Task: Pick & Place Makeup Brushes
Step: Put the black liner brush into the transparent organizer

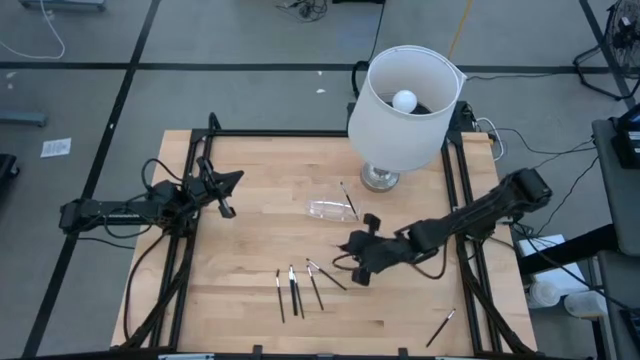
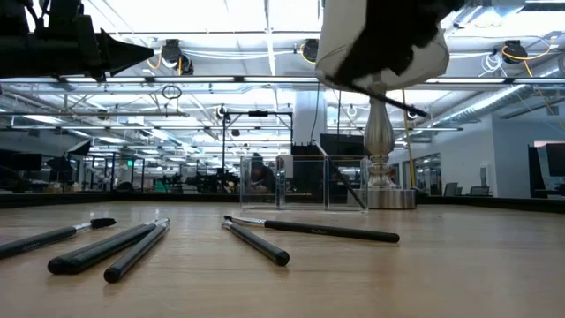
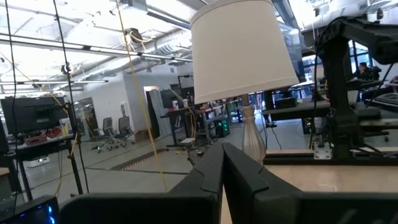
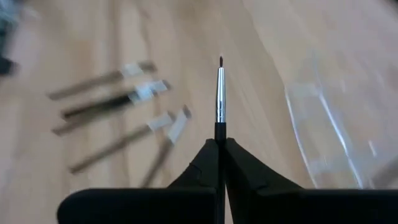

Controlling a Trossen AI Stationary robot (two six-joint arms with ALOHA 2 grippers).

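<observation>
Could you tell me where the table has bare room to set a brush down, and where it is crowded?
Free: the wood between the left gripper and the clear holder, and the near left corner of the table. Crowded: the near middle, where loose brushes lie by the right gripper, shut on a brush.

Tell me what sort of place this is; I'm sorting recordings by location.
Probably a large open robotics lab or workshop: exposed ceiling ducts and lights, desks with monitors and office chairs beyond the wooden table.
</observation>
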